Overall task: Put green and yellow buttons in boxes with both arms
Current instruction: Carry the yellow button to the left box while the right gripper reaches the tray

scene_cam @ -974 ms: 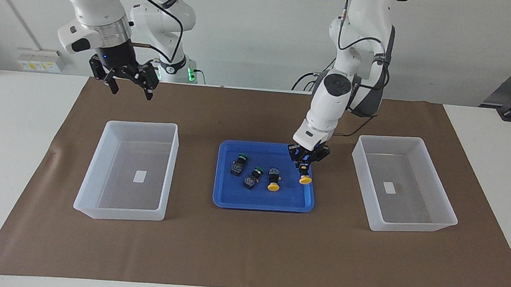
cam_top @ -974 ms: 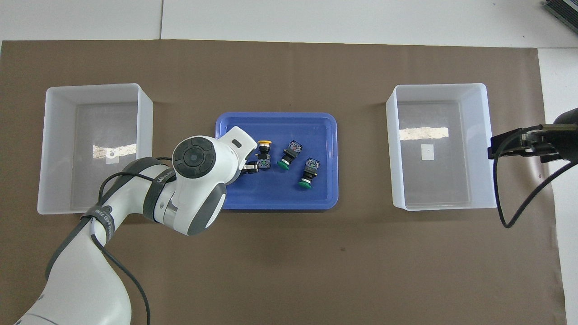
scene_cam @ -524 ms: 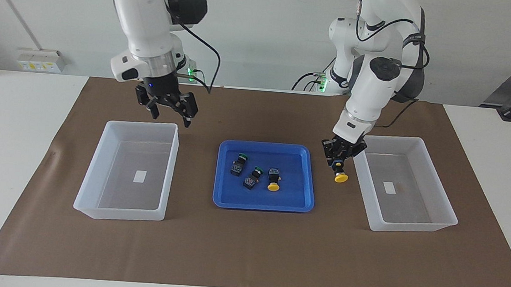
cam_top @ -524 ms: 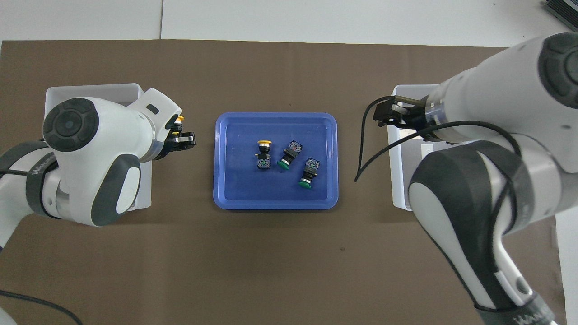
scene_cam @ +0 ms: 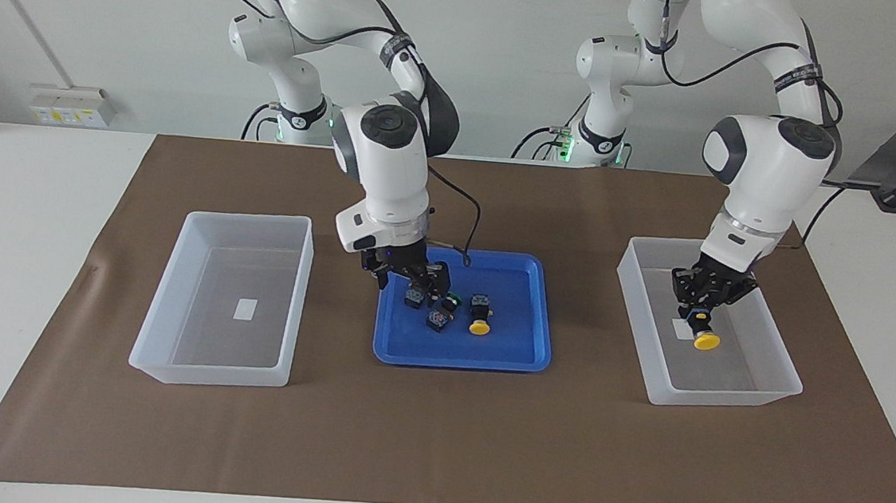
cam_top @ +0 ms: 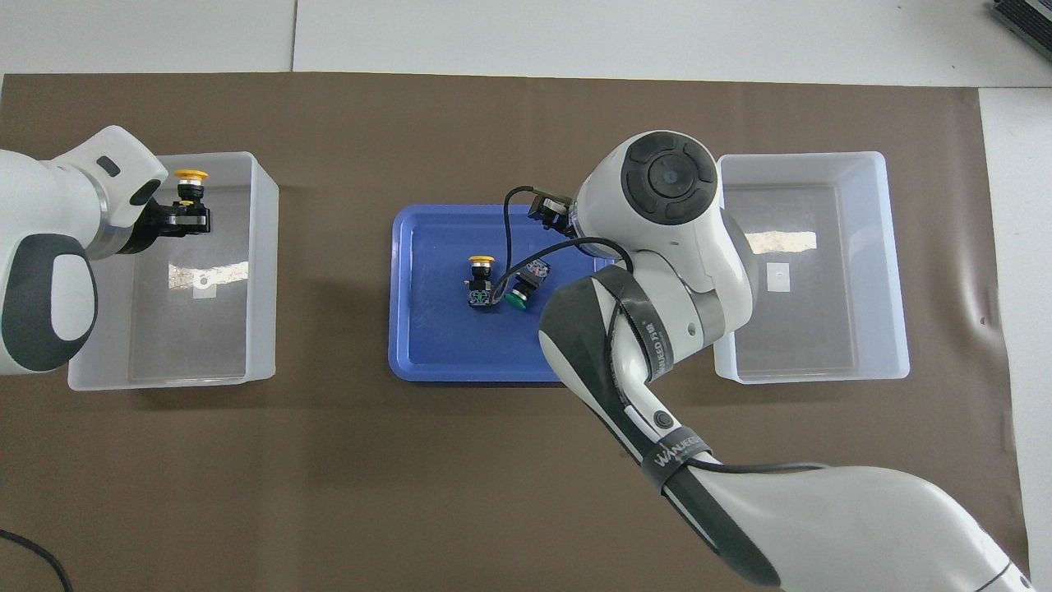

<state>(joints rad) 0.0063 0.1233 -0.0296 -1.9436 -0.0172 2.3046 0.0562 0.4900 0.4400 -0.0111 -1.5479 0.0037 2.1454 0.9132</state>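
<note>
Over the box (scene_cam: 724,399) (cam_top: 263,271) at the left arm's end of the table, my left gripper (scene_cam: 700,315) (cam_top: 187,217) is shut on the black body of a yellow button (scene_cam: 705,340) (cam_top: 191,175), cap pointing down and away from the robots. My right gripper (scene_cam: 411,281) is open, over the blue tray (scene_cam: 460,356) (cam_top: 427,345), with its fingers still well above a green button (scene_cam: 415,293). The overhead view hides that gripper under its own arm. A second green button (scene_cam: 441,312) (cam_top: 526,284) and a yellow button (scene_cam: 480,315) (cam_top: 480,279) lie in the tray. The box (scene_cam: 206,376) (cam_top: 809,372) at the right arm's end holds no button.
A brown paper mat (scene_cam: 433,442) covers the table under the tray and both boxes. The green-lit bases (scene_cam: 299,112) (scene_cam: 601,136) of my two white arms stand at the robots' edge of the table.
My left gripper lifted a yellow button out of the tray and carried it over the box at its end. My right arm swung from its own end down over the tray.
</note>
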